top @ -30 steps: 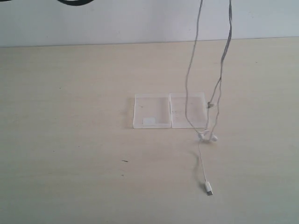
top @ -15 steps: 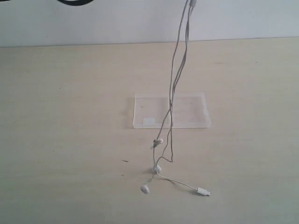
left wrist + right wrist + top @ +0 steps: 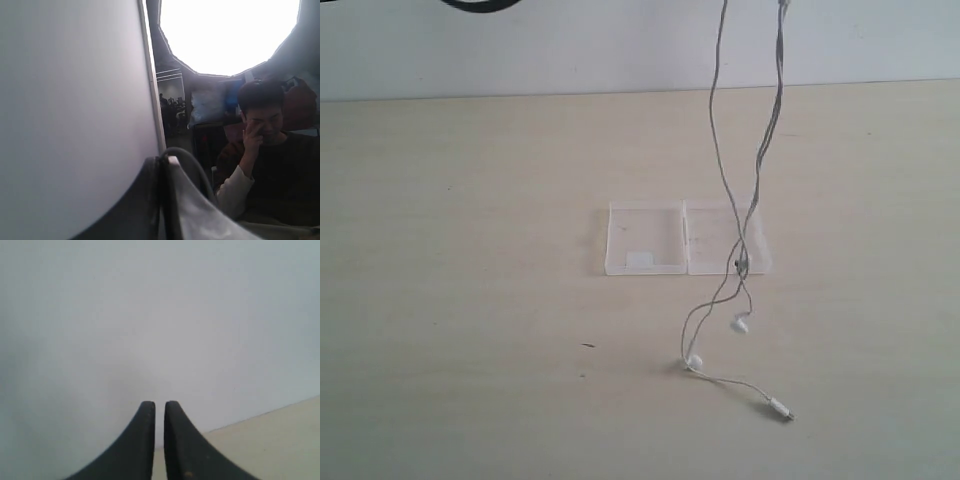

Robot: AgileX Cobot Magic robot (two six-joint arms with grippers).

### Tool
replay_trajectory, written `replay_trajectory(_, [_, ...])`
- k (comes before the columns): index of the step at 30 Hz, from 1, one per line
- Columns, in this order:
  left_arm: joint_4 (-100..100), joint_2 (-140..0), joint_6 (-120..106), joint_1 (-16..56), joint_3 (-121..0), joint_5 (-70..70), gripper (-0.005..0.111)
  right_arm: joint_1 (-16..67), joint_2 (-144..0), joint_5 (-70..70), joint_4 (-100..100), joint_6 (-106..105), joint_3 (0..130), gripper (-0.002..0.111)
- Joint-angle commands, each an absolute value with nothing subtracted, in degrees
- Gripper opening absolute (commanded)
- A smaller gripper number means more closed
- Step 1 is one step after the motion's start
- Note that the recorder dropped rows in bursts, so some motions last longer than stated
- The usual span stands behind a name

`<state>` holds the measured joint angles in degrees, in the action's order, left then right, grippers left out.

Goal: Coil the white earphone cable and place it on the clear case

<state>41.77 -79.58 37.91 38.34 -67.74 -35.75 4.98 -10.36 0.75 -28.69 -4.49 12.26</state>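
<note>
The white earphone cable (image 3: 739, 262) hangs in two strands from above the exterior view, probably held high so its length falls free for coiling. Its earbuds (image 3: 741, 323) and plug (image 3: 780, 407) trail on the surface (image 3: 470, 300), near the clear case (image 3: 650, 230). The left fingers (image 3: 150, 200) are pressed together. The right fingers (image 3: 140, 440) stand a slit apart. The wire shows only at the left pair, so the left holds it.
</note>
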Motion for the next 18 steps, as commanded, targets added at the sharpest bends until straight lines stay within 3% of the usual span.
replay_trajectory(1, [41.6,-79.7,38.1,38.2,-67.5,-36.9,0.0,10.7,-20.5,-4.7,-28.8,-10.2,16.7,0.024])
replay_trajectory(6, [41.6,-79.7,38.1,38.2,-67.5,-36.9,0.0,23.8,-34.3,0.0,-36.4,-25.0,17.1,0.043])
replay_trajectory(11, [42.2,-79.7,39.4,38.2,-67.5,-36.7,0.0,38.4,-45.5,13.9,-28.7,-28.0,17.1,0.057])
replay_trajectory(18, [42.5,-79.7,39.5,38.2,-67.5,-36.7,0.0,44.9,-51.7,21.3,-21.7,-27.8,17.1,0.073])
